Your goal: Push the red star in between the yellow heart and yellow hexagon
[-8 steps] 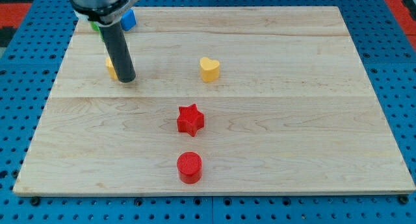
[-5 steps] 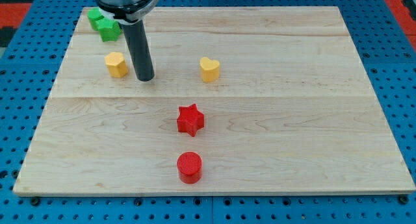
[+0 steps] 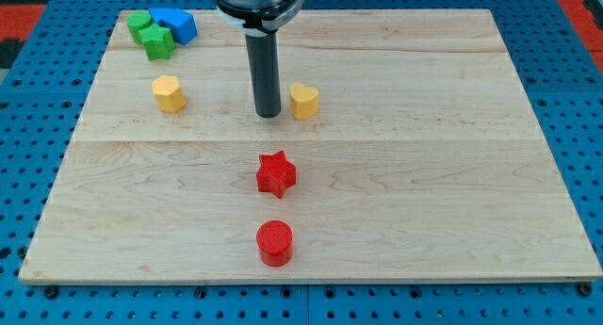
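The red star (image 3: 276,172) lies near the middle of the wooden board (image 3: 424,174). The yellow heart (image 3: 303,101) sits above it, slightly to the right. The yellow hexagon (image 3: 169,93) sits at the view's left, level with the heart. My tip (image 3: 268,113) rests on the board just left of the yellow heart, close to it, and above the red star. It touches no block that I can make out.
A red cylinder (image 3: 275,242) lies below the red star, near the board's bottom edge. Two green blocks (image 3: 151,35) and two blue blocks (image 3: 176,24) cluster at the top left corner. A blue pegboard (image 3: 575,127) surrounds the board.
My tip has slid right from beside the yellow hexagon to just left of the yellow heart. The blocks have not moved; the top left cluster is now uncovered.
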